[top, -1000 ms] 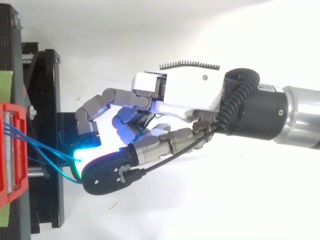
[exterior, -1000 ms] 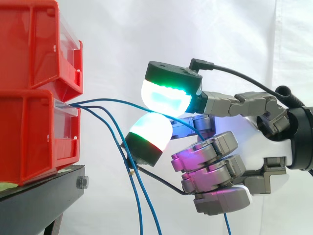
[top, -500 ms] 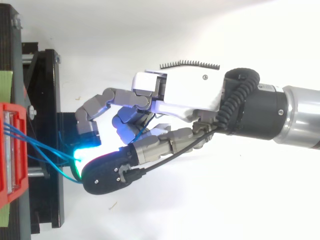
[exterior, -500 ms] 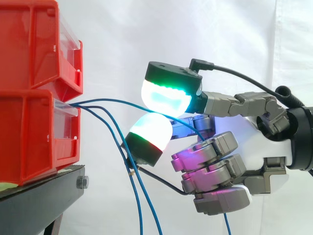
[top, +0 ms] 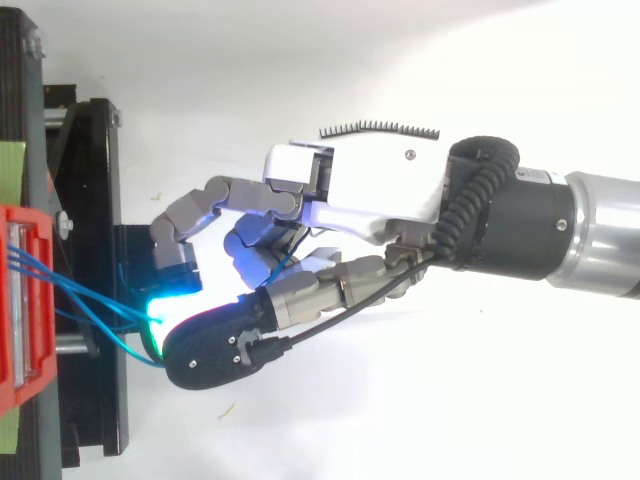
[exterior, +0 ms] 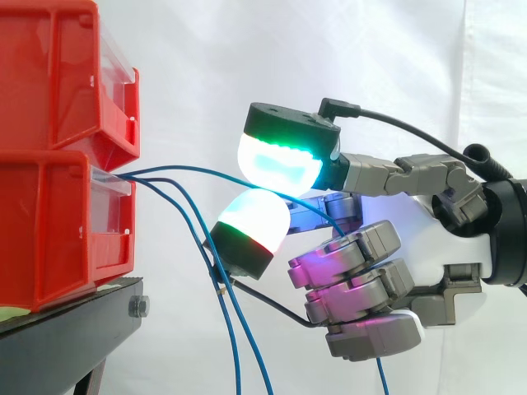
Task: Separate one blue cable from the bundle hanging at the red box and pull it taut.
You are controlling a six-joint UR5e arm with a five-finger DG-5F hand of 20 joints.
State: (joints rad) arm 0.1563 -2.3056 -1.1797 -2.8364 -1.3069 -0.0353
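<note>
Before the white curtain (exterior: 370, 66), two red bins sit stacked on a black stand (exterior: 74, 321) at the left of the side view, the upper red bin (exterior: 49, 74) resting on the lower red bin (exterior: 49, 230). From above, the stand (top: 95, 200) runs along the left edge with the bin front (top: 20, 300) jutting from it, over a plain white ground.

Blue cables leave the front of the lower bin at its top lip. The other cables (exterior: 233, 346) (two of them) slope down and right, then hang off the bottom of the side view. The blue cable (exterior: 202, 171) parts from them right at the bin and runs rightward in a shallow arch, bowed rather than straight.

The robot hand (exterior: 461, 239) reaches in from the right, level with the lower bin and well clear of it, palm side on to the side camera. Two long fingers stretch toward the bins, their glowing pads (exterior: 278, 160) one above the other and nearly closed, with the blue cable passing between them. The remaining fingers are curled tight toward the palm (magenta glow inside), and the cable runs into that curl and hangs out below the hand (exterior: 380, 378). So the robot hand is clamped on the blue cable. From above, the robot hand (top: 370, 195) points left, its cyan glow beside the stand's edge.
</note>
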